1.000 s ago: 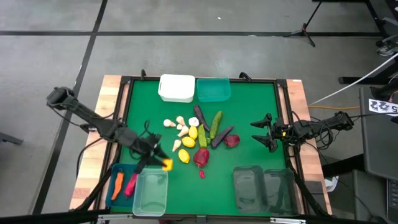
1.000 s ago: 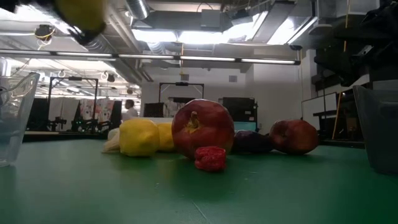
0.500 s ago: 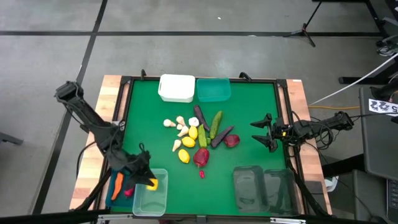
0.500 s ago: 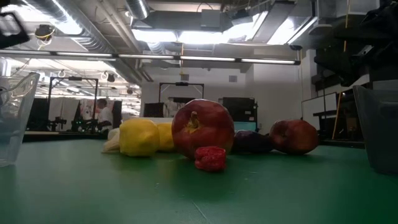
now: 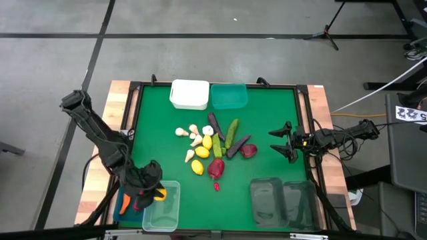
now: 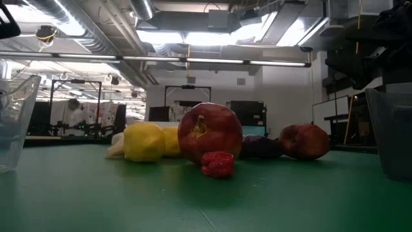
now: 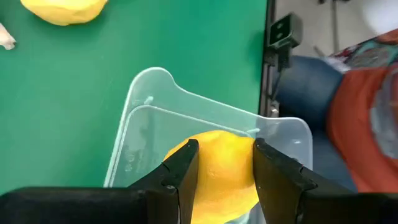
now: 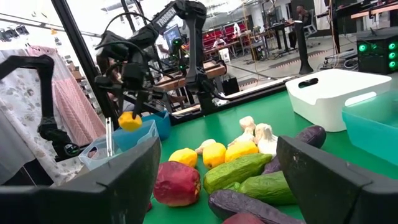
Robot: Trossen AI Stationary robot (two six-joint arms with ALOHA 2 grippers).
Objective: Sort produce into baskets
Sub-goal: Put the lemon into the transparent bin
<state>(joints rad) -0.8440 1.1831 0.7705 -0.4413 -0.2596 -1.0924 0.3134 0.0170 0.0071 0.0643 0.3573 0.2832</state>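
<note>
**Left gripper over the clear bin, lemon in its grasp**

Left gripper (image 5: 155,194), fingers clamped on a yellow lemon (image 7: 214,168), hangs over the near-left corner of the table. Directly beneath the lemon sits the clear pale green bin (image 7: 149,134), its rim just below the fingertips (image 7: 186,163). Touching that bin on the gripper's outer side is the blue bin (image 5: 123,200), holding an orange carrot (image 5: 125,197) and a red chilli (image 5: 138,204); beyond it runs the table's wooden edge (image 5: 95,193).

Open green mat (image 5: 267,127) lies inward of the gripper, between it and the produce pile (image 5: 212,147). The pile sits mid-table, well apart from the gripper: lemons, white garlic, green cucumbers, purple eggplants and red apples, with one small red piece (image 6: 217,164) nearest the front.

Right gripper (image 5: 287,143) waits at the far side of the table from the left one, jaws spread wide and empty, just inside the right edge. Two smoky dark bins (image 5: 280,200) stand in the near-right corner, with bare mat between them and the clear bin. White bin (image 5: 189,94) and teal bin (image 5: 229,95) stand touching along the back edge.

Surface: green mat inside a black frame on a wooden top. Room: grey floor around the table; the low view shows ceiling lights and a person (image 6: 76,116) far off.
</note>
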